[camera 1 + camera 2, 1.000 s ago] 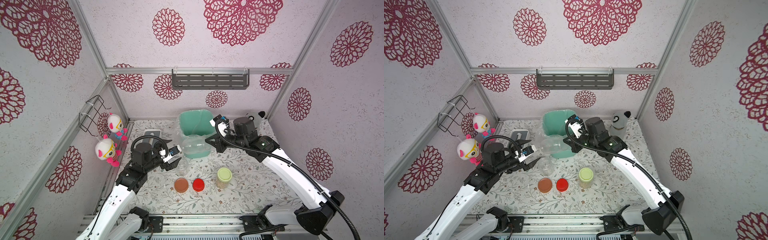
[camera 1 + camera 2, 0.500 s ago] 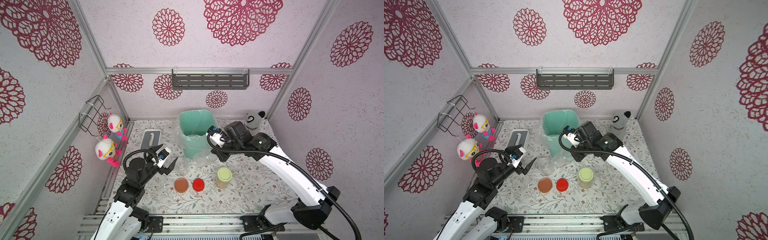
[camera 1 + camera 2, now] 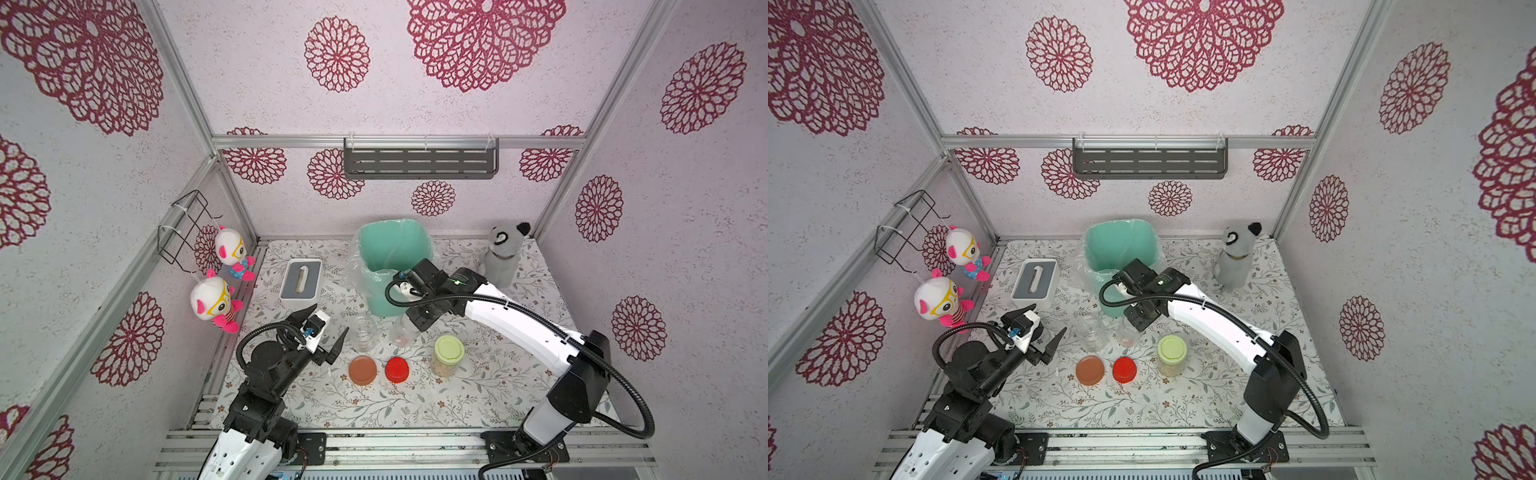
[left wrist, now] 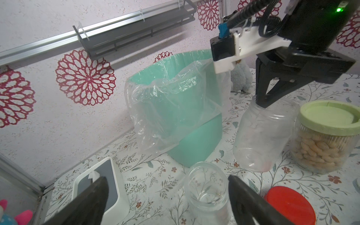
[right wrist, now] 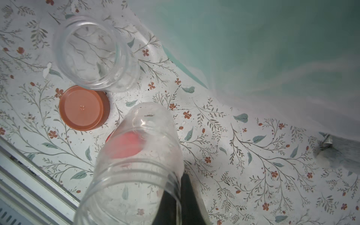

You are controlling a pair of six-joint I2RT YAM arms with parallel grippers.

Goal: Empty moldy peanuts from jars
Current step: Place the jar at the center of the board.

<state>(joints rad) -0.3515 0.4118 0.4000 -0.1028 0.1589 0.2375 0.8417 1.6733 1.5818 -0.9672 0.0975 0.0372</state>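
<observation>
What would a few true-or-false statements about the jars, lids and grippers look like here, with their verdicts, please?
1. The right gripper is shut on the rim of the tilted jar, which is empty. True.
2. The green-lidded jar is empty. False: it holds peanuts, with its lid on.
3. The left gripper grips the upright open jar. False: it is open and apart from that jar.
4. The brown lid and red lid lie on the table. True.
</observation>
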